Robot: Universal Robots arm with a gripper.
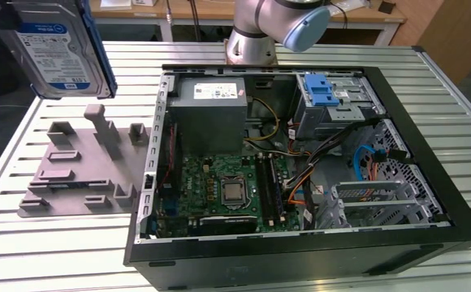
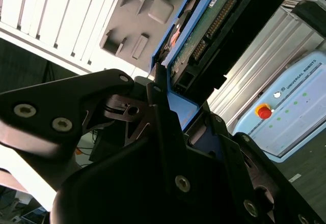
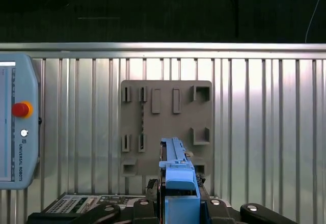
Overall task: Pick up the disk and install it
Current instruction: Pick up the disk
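The disk [image 1: 57, 48], silver with a white-and-blue label in a blue carrier, hangs upright in the air above the grey holder plate [image 1: 81, 164] at the exterior view's left. In the second wrist view my gripper [image 2: 175, 89] is shut on the disk [image 2: 224, 25], whose green circuit side and connector face the camera. The first wrist view looks straight down along the disk's blue edge [image 3: 175, 163], clamped by the gripper [image 3: 178, 203], with the holder plate [image 3: 165, 127] below it.
An open computer case [image 1: 300, 158] lies on the slatted table, right of the plate, with a drive cage and blue latch [image 1: 325, 91] at its far corner. The arm's base [image 1: 252, 36] stands behind the case. A teach pendant [image 3: 15, 122] lies on the table.
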